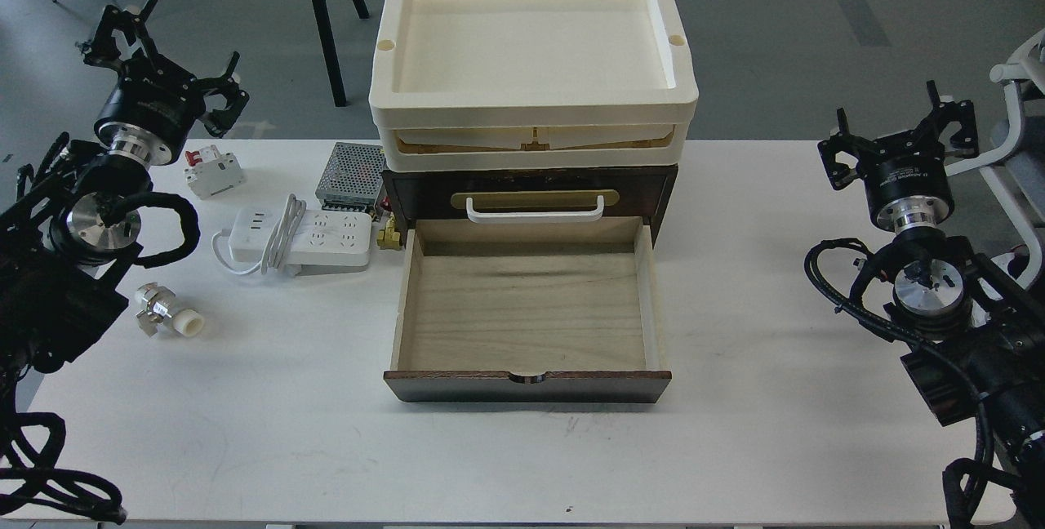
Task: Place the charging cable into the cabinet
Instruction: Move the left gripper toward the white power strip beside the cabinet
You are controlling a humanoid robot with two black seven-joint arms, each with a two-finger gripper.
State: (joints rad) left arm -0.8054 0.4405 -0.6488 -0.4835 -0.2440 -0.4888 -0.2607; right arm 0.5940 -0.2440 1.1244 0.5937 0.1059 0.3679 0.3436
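Note:
The charging cable (300, 237), a flat white power strip with its cord looped over it, lies on the white table just left of the cabinet. The dark brown cabinet (531, 194) has its lower pale wood drawer (526, 308) pulled out toward me, with nothing in it. A white handle (535, 211) sits on the front above the drawer. Cream trays (531, 64) are stacked on top. My left gripper (159, 55) hangs open above the table's back left corner, well away from the cable. At the far right, my right gripper (898, 137) is open too, holding nothing.
A silver perforated power-supply box (351, 174) sits behind the power strip. A small white circuit breaker (212, 172) with a red switch lies at back left, and a metal and white plastic fitting (167, 311) at front left. Brass parts (390, 233) lie beside the cabinet.

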